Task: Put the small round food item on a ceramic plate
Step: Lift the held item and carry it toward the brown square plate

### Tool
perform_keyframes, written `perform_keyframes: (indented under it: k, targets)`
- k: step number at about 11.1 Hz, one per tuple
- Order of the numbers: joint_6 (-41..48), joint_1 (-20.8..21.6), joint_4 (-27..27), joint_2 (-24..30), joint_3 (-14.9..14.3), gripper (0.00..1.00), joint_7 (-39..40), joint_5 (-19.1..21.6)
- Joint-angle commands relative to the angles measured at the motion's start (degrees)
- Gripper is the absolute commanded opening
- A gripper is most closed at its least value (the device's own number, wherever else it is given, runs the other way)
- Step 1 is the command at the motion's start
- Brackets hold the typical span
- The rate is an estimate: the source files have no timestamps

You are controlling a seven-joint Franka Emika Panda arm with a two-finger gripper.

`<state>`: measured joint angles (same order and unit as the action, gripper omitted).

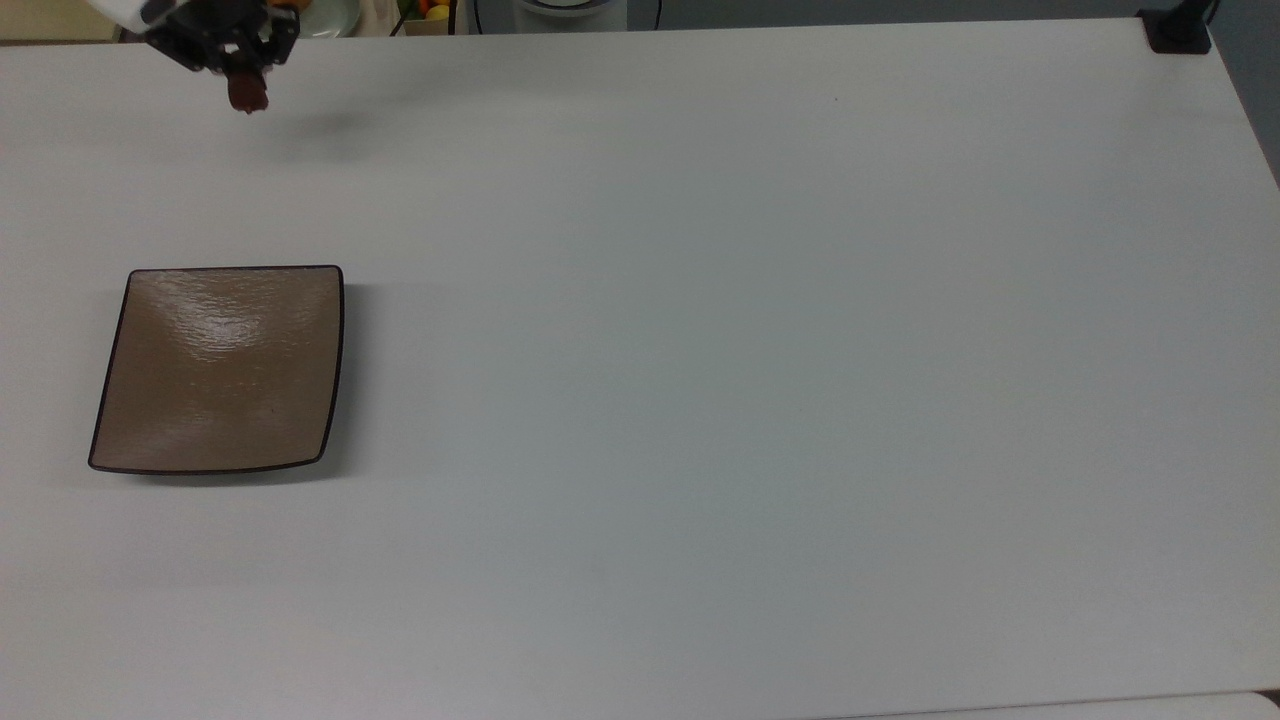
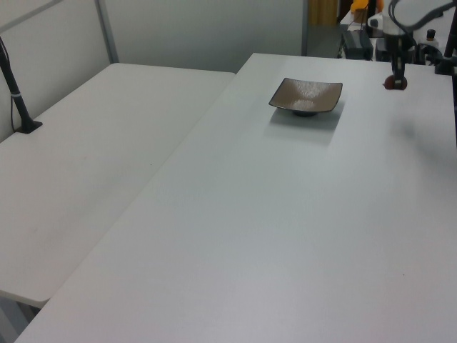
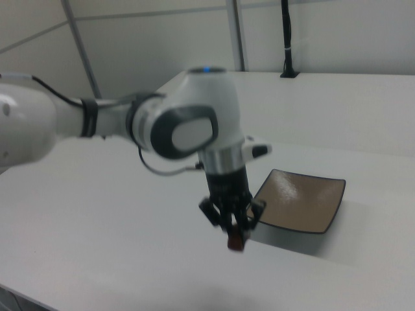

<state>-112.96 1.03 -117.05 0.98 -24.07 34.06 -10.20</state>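
The arm is glossy white with rounded shells, a pale grey oval panel on its bulbous wrist joint and a black band round the forearm. A small blue light sits on top of the wrist. A thin dark cable loops beneath. Below a silvery collar hangs the black gripper.

White tables, pale panelled walls

A large matte white table takes up most of the top view. In the left view a second white table butts against it on the left view's left, a thin seam between them. A black post on a black base stands on that second table near the wall. Pale grey wall panels with metal uprights behind. Even, diffuse light, soft shadows. Small coloured clutter beyond the far table edge, too small to identify.
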Motion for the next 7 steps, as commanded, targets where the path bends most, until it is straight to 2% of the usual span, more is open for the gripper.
perform_keyframes:
  k: [1, 2, 3, 5, 7]
  targets:
    - [13.26, 0.2, 14.27, -2.99, 1.31, 0.21, -0.23, 7.01]
    - [15.3, 0.11, 17.09, -3.43, 2.27, 0.21, -0.23, 8.69]
    - [17.23, -0.32, 20.95, -5.27, 4.54, 0.21, -0.31, 8.97]
    - [18.39, -1.29, 26.85, -9.75, 5.18, 0.21, -0.23, 9.15]
    - [16.91, -2.52, 30.19, -14.13, 5.18, 0.21, -0.22, 10.55]
